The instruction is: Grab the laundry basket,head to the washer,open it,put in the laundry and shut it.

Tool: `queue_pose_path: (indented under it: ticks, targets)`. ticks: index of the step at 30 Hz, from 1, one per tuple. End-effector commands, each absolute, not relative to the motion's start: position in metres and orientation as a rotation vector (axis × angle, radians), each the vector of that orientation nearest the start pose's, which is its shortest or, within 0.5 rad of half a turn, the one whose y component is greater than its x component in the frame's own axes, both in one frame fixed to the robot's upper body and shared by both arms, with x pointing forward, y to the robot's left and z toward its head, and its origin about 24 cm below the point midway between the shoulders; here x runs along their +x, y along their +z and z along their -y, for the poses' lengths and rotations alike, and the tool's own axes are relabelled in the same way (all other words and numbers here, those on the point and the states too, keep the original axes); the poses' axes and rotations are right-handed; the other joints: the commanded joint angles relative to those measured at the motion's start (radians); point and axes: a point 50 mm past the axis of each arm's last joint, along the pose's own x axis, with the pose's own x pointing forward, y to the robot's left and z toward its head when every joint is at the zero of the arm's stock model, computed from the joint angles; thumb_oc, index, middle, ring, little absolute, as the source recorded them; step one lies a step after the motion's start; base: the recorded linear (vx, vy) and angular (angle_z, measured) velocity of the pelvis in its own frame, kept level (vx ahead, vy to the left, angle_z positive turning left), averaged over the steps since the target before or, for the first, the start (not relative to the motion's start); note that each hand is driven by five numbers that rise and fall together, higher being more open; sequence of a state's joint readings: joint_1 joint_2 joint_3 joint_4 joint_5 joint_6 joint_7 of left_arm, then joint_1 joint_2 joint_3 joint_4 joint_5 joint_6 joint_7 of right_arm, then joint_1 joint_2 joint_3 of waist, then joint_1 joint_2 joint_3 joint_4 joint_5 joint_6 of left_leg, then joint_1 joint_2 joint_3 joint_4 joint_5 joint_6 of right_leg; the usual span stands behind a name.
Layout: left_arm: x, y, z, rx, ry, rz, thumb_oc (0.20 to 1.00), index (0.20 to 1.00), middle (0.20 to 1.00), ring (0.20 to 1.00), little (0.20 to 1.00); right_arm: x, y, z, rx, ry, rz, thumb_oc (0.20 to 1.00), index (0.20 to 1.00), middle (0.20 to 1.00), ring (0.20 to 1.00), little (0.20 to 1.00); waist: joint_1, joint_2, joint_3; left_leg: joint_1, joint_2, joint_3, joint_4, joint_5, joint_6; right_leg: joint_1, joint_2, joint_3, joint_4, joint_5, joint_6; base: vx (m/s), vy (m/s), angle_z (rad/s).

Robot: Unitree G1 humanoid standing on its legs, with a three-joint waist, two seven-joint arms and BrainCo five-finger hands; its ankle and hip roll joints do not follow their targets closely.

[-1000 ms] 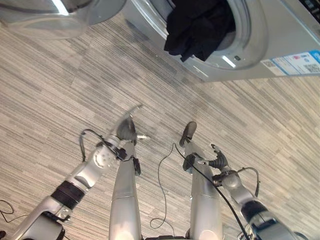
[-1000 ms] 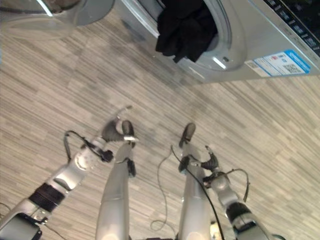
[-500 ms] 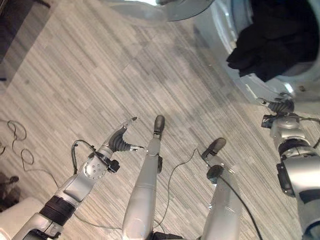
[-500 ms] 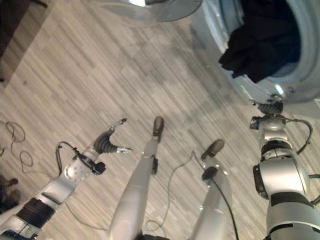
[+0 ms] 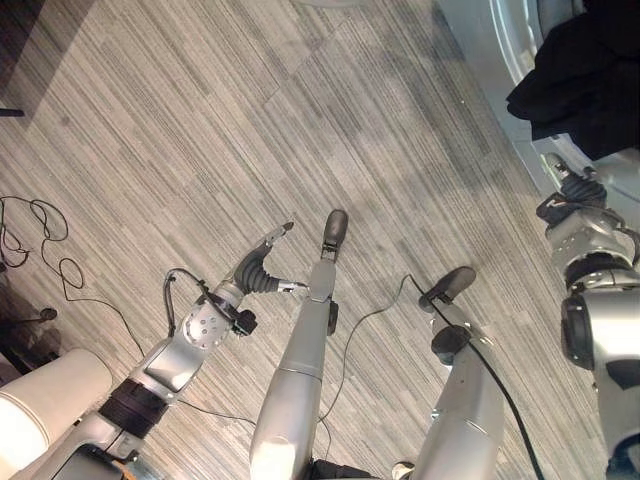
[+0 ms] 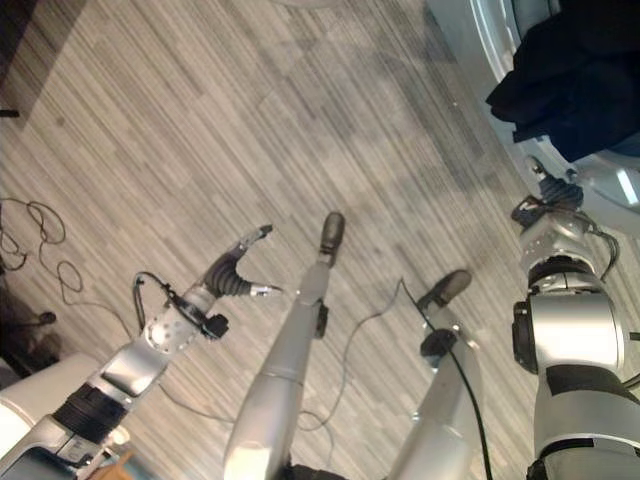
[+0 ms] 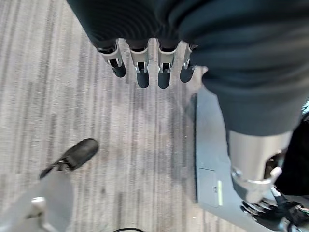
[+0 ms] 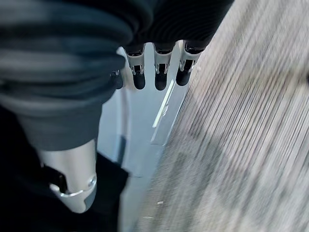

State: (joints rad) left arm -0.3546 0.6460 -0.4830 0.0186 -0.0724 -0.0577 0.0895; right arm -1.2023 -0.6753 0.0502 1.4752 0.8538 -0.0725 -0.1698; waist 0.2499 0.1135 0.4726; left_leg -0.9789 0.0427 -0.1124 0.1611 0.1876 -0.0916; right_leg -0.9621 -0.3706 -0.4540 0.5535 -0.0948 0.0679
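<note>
The washer (image 5: 508, 52) stands open at the upper right, and dark laundry (image 5: 585, 85) hangs out over the lower rim of its round mouth. My right hand (image 5: 572, 192) is raised just below that rim, beside the cloth, with its fingers (image 8: 159, 72) straight and holding nothing. Low over the floor, my left hand (image 5: 255, 272) is open and empty, its fingers (image 7: 141, 67) straight. The washer's grey front (image 7: 210, 159) also appears in the left wrist view.
Striped grey-beige flooring (image 5: 200, 150) spreads across the scene. A white rounded object (image 5: 45, 400) sits at the lower left, with loose black cables (image 5: 40, 240) on the floor above it. A dark piece of furniture (image 5: 20, 40) fills the top left corner.
The camera has swung, so the washer now sits further toward the right edge and its door has left the picture. My right hand stays by the washer's rim; the left remains open.
</note>
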Motion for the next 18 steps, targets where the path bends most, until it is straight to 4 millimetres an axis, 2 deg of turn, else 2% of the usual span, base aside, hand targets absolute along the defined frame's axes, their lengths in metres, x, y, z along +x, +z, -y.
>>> queue_pose_path:
  ticks: [1, 3, 5, 8, 12, 15, 16, 18]
  targets:
    - [0.284, 0.104, -0.125, 0.513, -0.461, 0.281, 1.0, 1.0, 1.0, 1.0, 1.0, 0.363, 0.203, 0.368, 0.425, -0.717, 0.096, 1.0, 1.0, 1.0, 1.0, 1.0, 0.029, 0.057, -0.031, -0.045, -0.013, 0.052, 0.032, -0.118, 0.015, 0.019, 0.045, 0.048, -0.094, -0.02, 0.069, 0.01, 0.046, 0.02]
    - [0.284, 0.104, -0.124, 0.507, -0.466, 0.282, 1.0, 1.0, 1.0, 1.0, 1.0, 0.364, 0.207, 0.368, 0.43, -0.711, 0.105, 1.0, 1.0, 1.0, 1.0, 1.0, 0.032, 0.059, -0.031, -0.049, -0.014, 0.05, 0.035, -0.12, 0.015, 0.017, 0.044, 0.048, -0.092, -0.022, 0.069, 0.01, 0.026, 0.06]
    - [0.283, 0.104, -0.119, 0.489, -0.489, 0.281, 1.0, 1.0, 1.0, 1.0, 1.0, 0.369, 0.225, 0.362, 0.455, -0.679, 0.157, 1.0, 1.0, 1.0, 1.0, 1.0, 0.043, 0.06, -0.031, -0.057, -0.016, 0.047, 0.044, -0.124, 0.015, 0.011, 0.039, 0.045, -0.082, -0.026, 0.072, 0.01, 0.028, 0.1]
    - [0.282, 0.104, -0.116, 0.483, -0.5, 0.282, 1.0, 1.0, 1.0, 1.0, 1.0, 0.372, 0.23, 0.358, 0.506, -0.663, 0.184, 1.0, 1.0, 1.0, 1.0, 1.0, 0.046, 0.059, -0.031, -0.065, -0.019, 0.045, 0.054, -0.13, 0.016, 0.006, 0.038, 0.044, -0.072, -0.03, 0.073, 0.01, 0.016, 0.06]
    - [0.283, 0.103, -0.108, 0.481, -0.527, 0.282, 1.0, 1.0, 1.0, 1.0, 1.0, 0.384, 0.233, 0.338, 0.545, -0.613, 0.178, 1.0, 1.0, 1.0, 1.0, 1.0, 0.052, 0.053, -0.032, -0.084, -0.02, 0.04, 0.082, -0.142, 0.02, 0.0, 0.033, 0.037, -0.054, -0.038, 0.073, 0.01, 0.011, 0.04]
    - [0.285, 0.108, -0.102, 0.468, -0.534, 0.3, 1.0, 1.0, 1.0, 1.0, 1.0, 0.387, 0.24, 0.333, 0.563, -0.603, 0.185, 1.0, 1.0, 1.0, 1.0, 1.0, 0.057, 0.052, -0.034, -0.092, -0.024, 0.035, 0.092, -0.147, 0.019, 0.0, 0.027, 0.03, -0.042, -0.046, 0.073, 0.0, 0.0, 0.0]
    - [0.286, 0.109, -0.101, 0.46, -0.533, 0.306, 1.0, 1.0, 1.0, 1.0, 1.0, 0.386, 0.246, 0.334, 0.568, -0.606, 0.201, 0.843, 0.843, 0.843, 0.843, 0.843, 0.057, 0.054, -0.033, -0.093, -0.024, 0.033, 0.091, -0.147, 0.019, 0.0, 0.025, 0.027, -0.042, -0.048, 0.073, 0.0, 0.0, 0.0]
    - [0.286, 0.111, -0.101, 0.452, -0.527, 0.309, 1.0, 1.0, 1.0, 1.0, 1.0, 0.383, 0.258, 0.339, 0.58, -0.621, 0.246, 0.2, 0.2, 0.2, 0.2, 0.2, 0.06, 0.054, -0.034, -0.092, -0.025, 0.034, 0.088, -0.147, 0.016, 0.002, 0.024, 0.025, -0.044, -0.048, 0.073, 0.0, 0.0, 0.0]
